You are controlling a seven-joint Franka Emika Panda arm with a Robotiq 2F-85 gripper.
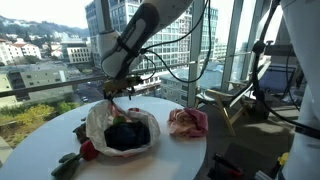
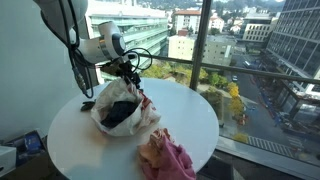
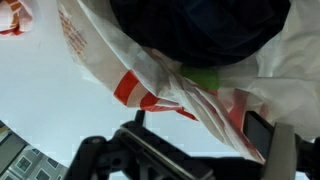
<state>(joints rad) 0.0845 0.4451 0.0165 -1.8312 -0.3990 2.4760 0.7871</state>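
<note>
A white plastic bag with red print (image 1: 145,133) lies open on the round white table (image 1: 175,152), with dark clothing (image 1: 125,135) inside. It shows in both exterior views, and in the other one the bag (image 2: 145,112) sits by the table's far edge. My gripper (image 1: 118,93) hangs over the bag's rim on the window side (image 2: 133,78). In the wrist view the fingers (image 3: 198,128) stand wide apart, and the bag's red-striped edge (image 3: 150,85) lies between them. The dark clothing (image 3: 200,25) and a green patch (image 3: 205,78) show inside. The gripper is open.
A crumpled pink cloth (image 1: 188,122) lies on the table beside the bag, also seen near the front edge (image 2: 165,155). A small dark and red object (image 1: 75,158) sits at the table's rim. Large windows stand close behind the table.
</note>
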